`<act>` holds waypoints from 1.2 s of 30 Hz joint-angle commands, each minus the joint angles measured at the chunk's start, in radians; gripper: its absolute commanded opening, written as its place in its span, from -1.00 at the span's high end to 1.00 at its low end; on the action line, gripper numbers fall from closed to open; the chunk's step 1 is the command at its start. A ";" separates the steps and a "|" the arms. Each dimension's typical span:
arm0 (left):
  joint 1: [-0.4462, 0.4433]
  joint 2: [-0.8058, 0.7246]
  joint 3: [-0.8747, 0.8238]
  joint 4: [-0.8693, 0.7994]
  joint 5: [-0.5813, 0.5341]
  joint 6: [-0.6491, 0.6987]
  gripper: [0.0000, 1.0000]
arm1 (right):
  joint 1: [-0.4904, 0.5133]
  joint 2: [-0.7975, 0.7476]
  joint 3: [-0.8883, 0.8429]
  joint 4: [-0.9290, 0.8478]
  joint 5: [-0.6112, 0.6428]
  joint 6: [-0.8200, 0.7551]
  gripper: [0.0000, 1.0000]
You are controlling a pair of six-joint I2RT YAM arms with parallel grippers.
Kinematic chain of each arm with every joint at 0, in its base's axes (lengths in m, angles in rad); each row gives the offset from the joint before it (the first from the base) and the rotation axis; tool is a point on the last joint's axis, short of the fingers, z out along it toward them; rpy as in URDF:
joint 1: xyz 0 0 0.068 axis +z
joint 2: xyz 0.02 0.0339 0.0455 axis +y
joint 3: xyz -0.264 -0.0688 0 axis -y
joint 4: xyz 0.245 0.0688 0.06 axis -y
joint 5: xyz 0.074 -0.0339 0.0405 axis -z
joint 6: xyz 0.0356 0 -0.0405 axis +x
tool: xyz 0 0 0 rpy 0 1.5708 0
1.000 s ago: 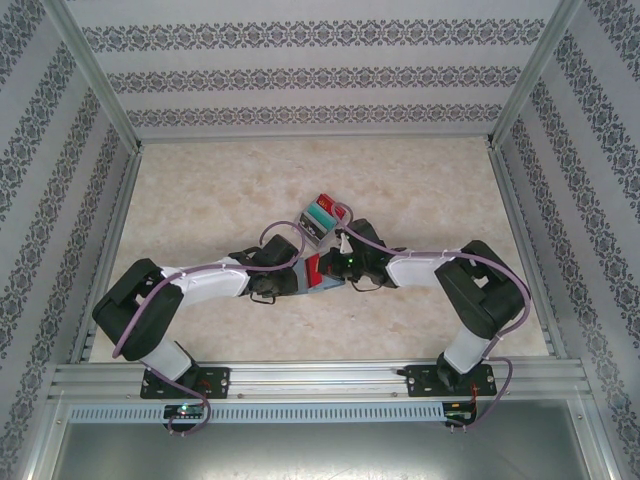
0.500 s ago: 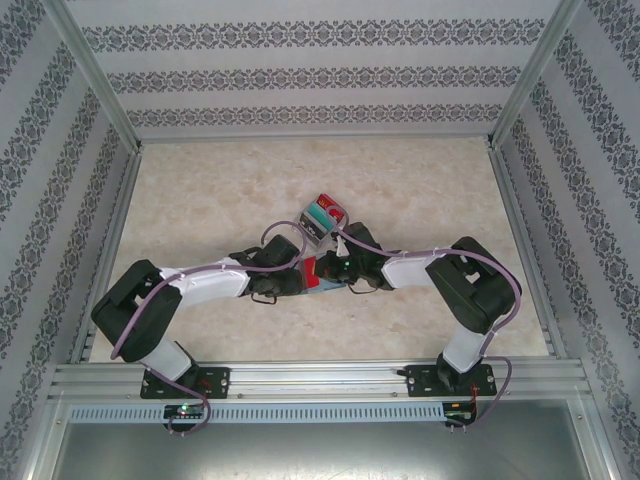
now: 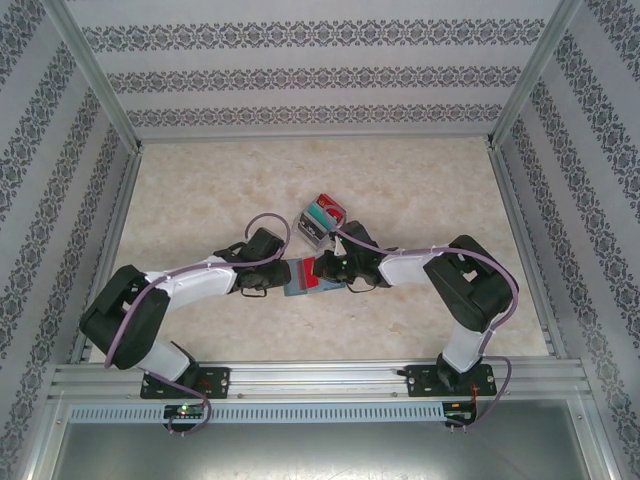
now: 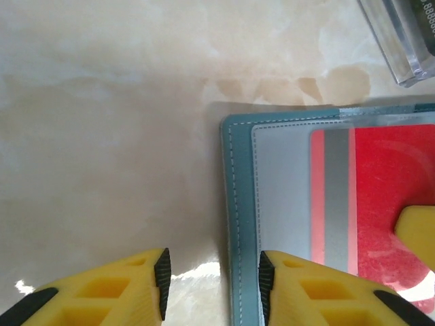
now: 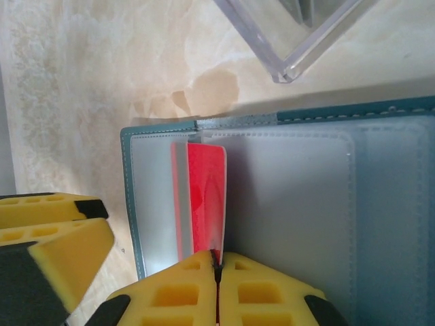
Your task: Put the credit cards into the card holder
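1. The beige marbled table (image 3: 200, 200) carries everything, and both arms reach to its middle.
2. The card holder (image 5: 292, 204), a teal-blue wallet, lies open and flat at the centre of the table. Its pale grey inner faces point up.
3. A clear plastic box (image 3: 322, 216) sits just beside the wallet's far edge. A teal-green card (image 3: 319, 213) shows inside it.
4. The left gripper (image 4: 212, 285) hangs low at the wallet's left end. Its jaws stand apart and hold nothing. One yellow finger is over the grey lining and the other is over bare table, with the stitched teal border in the gap between them.
5. The right gripper (image 5: 217, 282) is over the same half of the wallet, close to the left one. Its yellow fingers are pinched tight on the red credit card (image 5: 204, 197).
6. That red card lies at a low slant over the grey inner face near the wallet's left end. I cannot tell whether its lower edge has entered a pocket.
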 commanded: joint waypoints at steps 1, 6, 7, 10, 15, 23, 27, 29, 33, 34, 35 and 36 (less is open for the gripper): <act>0.004 0.034 0.006 0.056 0.037 0.013 0.28 | 0.015 0.035 0.023 -0.140 0.040 -0.047 0.86; 0.005 0.079 0.033 0.050 0.034 0.036 0.48 | 0.016 0.061 0.053 -0.132 -0.015 -0.068 0.88; 0.004 0.085 0.039 0.048 0.038 0.040 0.50 | 0.016 0.070 0.058 -0.135 -0.022 -0.067 0.89; 0.005 0.104 0.044 0.047 0.038 0.048 0.52 | 0.016 0.082 0.068 -0.138 -0.030 -0.061 0.88; 0.004 0.109 0.041 0.043 0.039 0.052 0.52 | 0.011 0.040 0.078 -0.202 0.012 -0.078 0.79; 0.004 0.116 0.046 0.035 0.038 0.062 0.53 | 0.007 -0.014 0.118 -0.345 0.100 -0.130 0.55; 0.004 0.122 0.045 0.046 0.055 0.064 0.53 | 0.012 0.021 0.151 -0.342 0.053 -0.139 0.63; 0.004 0.126 0.046 0.049 0.062 0.064 0.54 | 0.019 0.040 0.167 -0.340 0.039 -0.135 0.63; 0.004 0.133 0.046 0.070 0.080 0.056 0.54 | 0.032 0.071 0.195 -0.331 0.015 -0.132 0.66; 0.004 0.135 0.046 0.075 0.081 0.055 0.55 | 0.032 0.073 0.197 -0.327 0.015 -0.126 0.67; 0.004 0.137 0.048 0.078 0.085 0.052 0.56 | 0.037 0.068 0.194 -0.312 0.019 -0.119 0.67; 0.004 0.140 0.051 0.079 0.088 0.053 0.56 | 0.041 0.063 0.191 -0.305 0.024 -0.116 0.67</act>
